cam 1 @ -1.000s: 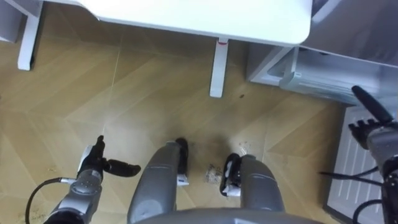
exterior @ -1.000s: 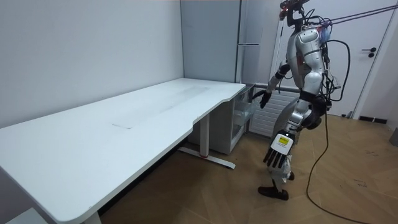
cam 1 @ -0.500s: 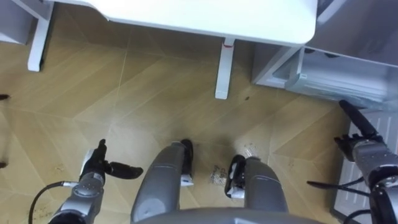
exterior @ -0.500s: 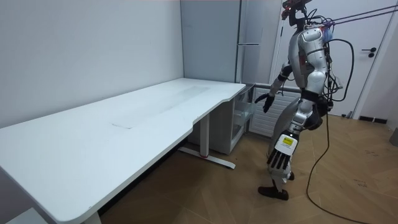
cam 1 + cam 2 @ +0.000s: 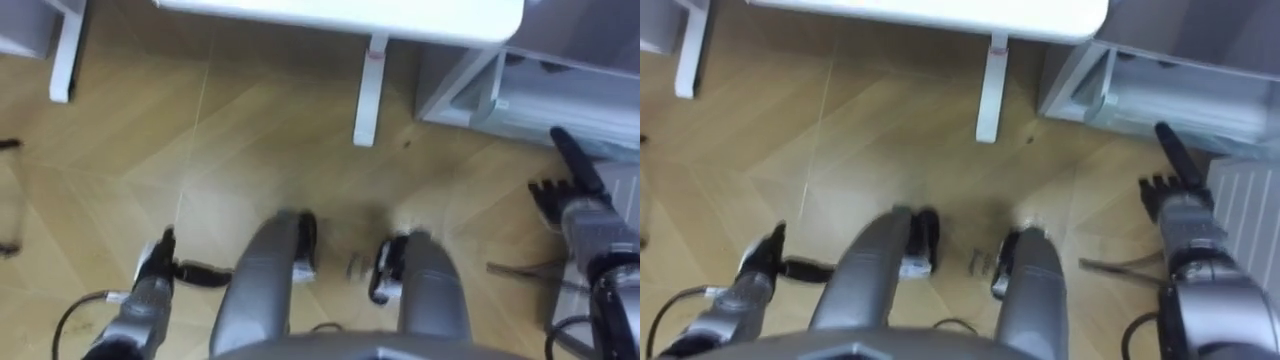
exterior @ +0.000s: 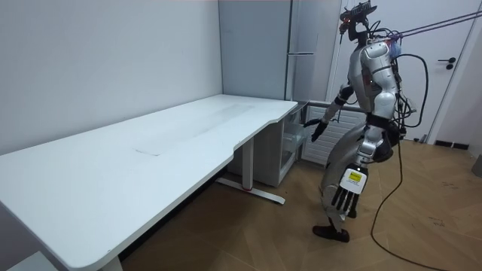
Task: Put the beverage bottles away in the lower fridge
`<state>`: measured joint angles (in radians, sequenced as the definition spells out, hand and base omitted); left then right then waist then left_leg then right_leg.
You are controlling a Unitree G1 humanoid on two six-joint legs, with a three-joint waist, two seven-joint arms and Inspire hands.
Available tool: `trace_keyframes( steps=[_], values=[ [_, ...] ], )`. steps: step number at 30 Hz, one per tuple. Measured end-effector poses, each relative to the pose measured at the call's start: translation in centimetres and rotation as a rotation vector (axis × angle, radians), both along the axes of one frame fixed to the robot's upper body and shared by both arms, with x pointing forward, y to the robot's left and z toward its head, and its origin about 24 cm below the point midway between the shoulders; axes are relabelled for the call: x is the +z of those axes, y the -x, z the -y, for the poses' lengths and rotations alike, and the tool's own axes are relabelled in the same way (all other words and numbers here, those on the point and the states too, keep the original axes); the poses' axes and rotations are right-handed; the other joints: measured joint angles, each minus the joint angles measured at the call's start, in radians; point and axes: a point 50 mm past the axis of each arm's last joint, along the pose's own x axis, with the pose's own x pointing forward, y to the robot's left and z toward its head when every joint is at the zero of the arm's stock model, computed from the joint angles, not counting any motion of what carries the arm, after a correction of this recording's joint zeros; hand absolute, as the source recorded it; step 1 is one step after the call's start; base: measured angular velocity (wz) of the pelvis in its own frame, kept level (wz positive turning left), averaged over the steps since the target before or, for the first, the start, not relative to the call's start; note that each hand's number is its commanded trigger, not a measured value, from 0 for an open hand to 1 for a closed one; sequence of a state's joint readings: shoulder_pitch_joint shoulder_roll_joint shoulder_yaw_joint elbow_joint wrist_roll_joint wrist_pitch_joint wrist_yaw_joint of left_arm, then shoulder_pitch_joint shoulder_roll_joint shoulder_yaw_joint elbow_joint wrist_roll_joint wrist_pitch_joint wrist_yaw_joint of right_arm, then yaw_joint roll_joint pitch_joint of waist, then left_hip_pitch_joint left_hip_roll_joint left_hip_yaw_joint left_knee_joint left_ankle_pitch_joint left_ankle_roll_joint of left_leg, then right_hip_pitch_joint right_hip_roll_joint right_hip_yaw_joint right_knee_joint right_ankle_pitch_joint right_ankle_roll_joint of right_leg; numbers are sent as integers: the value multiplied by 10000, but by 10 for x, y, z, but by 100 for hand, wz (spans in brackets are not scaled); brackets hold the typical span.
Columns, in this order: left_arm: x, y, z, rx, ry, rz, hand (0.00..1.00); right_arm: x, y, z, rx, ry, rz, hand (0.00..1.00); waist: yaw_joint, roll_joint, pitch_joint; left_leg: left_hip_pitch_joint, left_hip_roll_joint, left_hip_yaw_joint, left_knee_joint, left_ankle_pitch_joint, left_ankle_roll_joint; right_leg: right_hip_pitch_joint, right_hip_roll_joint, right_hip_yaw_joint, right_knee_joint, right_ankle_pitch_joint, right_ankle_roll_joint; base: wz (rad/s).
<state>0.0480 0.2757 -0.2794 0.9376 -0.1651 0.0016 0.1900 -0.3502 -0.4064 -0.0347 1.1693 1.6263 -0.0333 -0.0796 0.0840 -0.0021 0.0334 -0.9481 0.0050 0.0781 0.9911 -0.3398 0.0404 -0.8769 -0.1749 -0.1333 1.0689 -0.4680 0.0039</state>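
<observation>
- Room view: the robot has lowered itself a little by the end of the tabletop [image 6: 166, 143], and its right hand [image 6: 318, 129] has sunk a little while staying stretched toward the open lower fridge [image 6: 292, 147]
- Its left hand [image 6: 345, 197] hangs beside the leg with straight fingers pointing down, holding nothing
- Left eye view: the whole scene has slid, which is the head camera's own shift; the right hand now sits nearer the fridge's open front, though apart from it, with its fingers loosely spread and empty
- Neither hand carries a drink, the tabletop bears nothing I can make out, and I cannot tell where the drinks stand
- My reading: this is repositioning by the fridge, not loading; a drink has yet to be fetched, so the task looks barely begun
</observation>
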Motion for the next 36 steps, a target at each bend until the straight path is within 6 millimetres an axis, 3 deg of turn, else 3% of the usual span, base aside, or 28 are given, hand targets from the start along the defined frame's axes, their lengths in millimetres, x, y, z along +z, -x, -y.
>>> trace_keyframes(
  steps=[4, 11, 15, 26, 31, 36],
  values=[
    [1, 0, -2, -74, -72, -25, 0, 13, -14, 2, -198, -134, 958, 0, -211, 17, -3, -1072, 20, -14, 1380, -422, 46, -992, -269, -17, 1446, -536, -130, 10],
    [6, -5, 0, -362, 24, 207, 0, 45, -46, 5, -106, 100, 2518, 0, -231, 69, -8, -2503, -23, 61, 3152, -896, 81, -2453, -510, 292, 3411, -1244, -99, 5],
    [4, 1, 0, -416, 151, -55, 0, 52, -51, 7, -102, 127, 3034, 0, -229, 79, -14, -2674, -11, 395, 3293, -896, 96, -2930, -612, 692, 3779, -1251, -55, -9],
    [8, 1, -12, -726, 194, -152, 0, 67, -61, 7, 69, 322, 3793, 0, -333, 66, -6, -3282, -5, 702, 3701, -936, 178, -3791, -864, 1074, 4355, -1203, -18, -1],
    [9, 5, -11, -802, 305, -134, 0, 76, -65, 7, 58, 387, 3939, 0, -346, 65, -6, -3443, -28, 752, 3692, -947, 197, -3982, -1172, 1018, 4428, -1202, -16, 4],
    [11, 3, -8, -1005, 519, 25, 0, 78, -67, 8, -103, 376, 3750, 0, -304, 32, -12, -3468, 33, 731, 3527, -851, 26, -3938, -1567, 716, 4319, -1190, -43, 8]
  ],
)
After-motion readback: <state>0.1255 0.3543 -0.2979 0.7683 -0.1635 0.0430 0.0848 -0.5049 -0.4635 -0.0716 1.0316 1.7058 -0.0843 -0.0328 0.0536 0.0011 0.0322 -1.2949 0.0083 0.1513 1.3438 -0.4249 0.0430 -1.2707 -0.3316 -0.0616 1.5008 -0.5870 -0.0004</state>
